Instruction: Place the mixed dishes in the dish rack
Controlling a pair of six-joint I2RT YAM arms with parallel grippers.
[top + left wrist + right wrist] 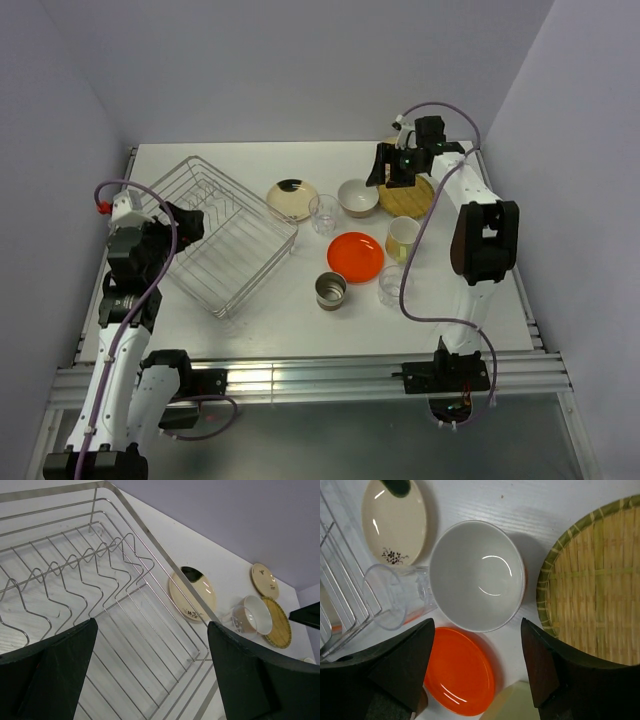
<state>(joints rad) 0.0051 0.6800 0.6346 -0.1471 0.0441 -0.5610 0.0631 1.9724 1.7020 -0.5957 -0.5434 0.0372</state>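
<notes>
- Left gripper [152,655]: jaws apart, empty, above dish rack [215,235] on the table's [270,305] left side.
- Right gripper [477,630]: jaws apart, empty, over white bowl [476,575] near far edge.
- Orange plate [355,256] mid-table, right of rack.

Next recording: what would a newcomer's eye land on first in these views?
The bright orange round plate is the one loud colour, right at the centre of the scene. Left of it, the big silver dish rack sits skewed and holds no dishes yet. At the far right, the right gripper hangs above the tan woven-look plate, beside the white bowl, fingers apart.
</notes>
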